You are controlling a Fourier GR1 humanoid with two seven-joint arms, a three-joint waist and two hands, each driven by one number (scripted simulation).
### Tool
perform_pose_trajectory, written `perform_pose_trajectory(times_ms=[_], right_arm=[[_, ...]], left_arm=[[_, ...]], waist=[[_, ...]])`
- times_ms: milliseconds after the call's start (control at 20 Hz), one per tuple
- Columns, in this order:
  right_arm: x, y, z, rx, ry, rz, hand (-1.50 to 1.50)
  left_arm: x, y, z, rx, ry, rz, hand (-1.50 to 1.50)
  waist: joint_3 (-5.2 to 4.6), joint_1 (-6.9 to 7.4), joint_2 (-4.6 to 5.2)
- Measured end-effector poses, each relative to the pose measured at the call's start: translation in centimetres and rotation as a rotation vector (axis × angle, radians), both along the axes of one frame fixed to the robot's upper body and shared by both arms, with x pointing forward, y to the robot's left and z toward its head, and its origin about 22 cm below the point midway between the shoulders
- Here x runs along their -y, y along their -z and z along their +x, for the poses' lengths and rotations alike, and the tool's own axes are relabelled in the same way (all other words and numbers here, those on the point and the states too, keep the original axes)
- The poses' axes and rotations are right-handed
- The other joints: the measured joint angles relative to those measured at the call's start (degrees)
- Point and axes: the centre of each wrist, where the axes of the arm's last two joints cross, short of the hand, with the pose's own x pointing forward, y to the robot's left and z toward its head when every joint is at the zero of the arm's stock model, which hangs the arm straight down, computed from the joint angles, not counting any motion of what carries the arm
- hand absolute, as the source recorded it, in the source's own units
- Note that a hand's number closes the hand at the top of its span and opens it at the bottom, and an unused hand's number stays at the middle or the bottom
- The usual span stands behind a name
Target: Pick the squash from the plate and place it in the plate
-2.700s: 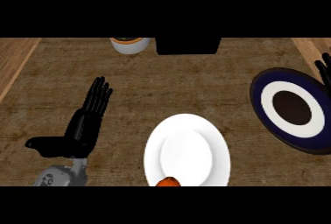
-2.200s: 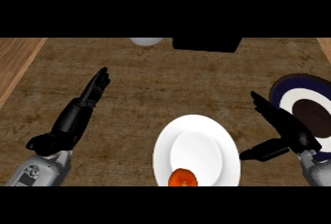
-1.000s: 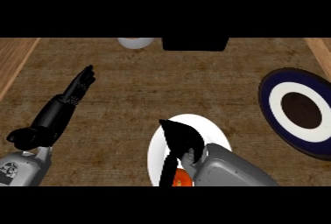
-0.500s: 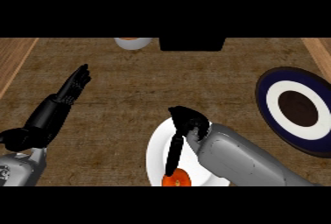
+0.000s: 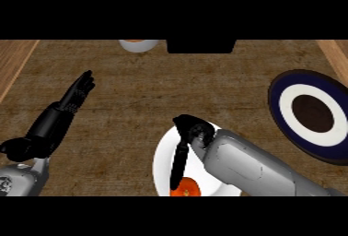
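An orange squash lies at the near edge of a white plate, partly cut off by the view's lower edge. My right hand hangs over this plate with its fingers pointing down toward the squash; the fingertips end just above it and do not curl round it. The grey right forearm covers the plate's right half. A dark blue plate with a white ring and a brown centre lies at the far right. My left hand rests open at the left, fingers stretched away from me.
A white cup with a brown rim stands at the back edge, beside a black box. Light wooden borders run along the left and right sides of the brown counter.
My right arm has swung from the right side in over the white plate, and its fingers have lowered toward the squash. The view has shifted a little; the left hand has stayed stretched out.
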Motion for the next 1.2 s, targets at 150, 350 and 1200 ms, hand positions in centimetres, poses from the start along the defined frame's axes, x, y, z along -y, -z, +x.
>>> perform_pose_trajectory(times_ms=[150, 350, 1200], right_arm=[[0.0, 0.6, -0.1, -0.035, -0.009, -0.01, -1.5], [-0.4, 2.0, -0.9, -0.081, -0.022, -0.026, -1.5], [-0.9, 6.5, -6.2, -0.221, -0.103, -0.054, -1.5]], left_arm=[[0.0, 0.1, 0.0, 0.001, 0.002, -0.003, 0.0], [0.4, -0.3, 0.2, 0.006, 0.006, -0.007, 0.0], [0.4, -0.4, 0.0, 0.013, 0.006, -0.004, 0.0]], waist=[[0.01, 0.15, 0.1], [0.05, 0.15, 0.15], [-0.19, 0.29, -0.51]])
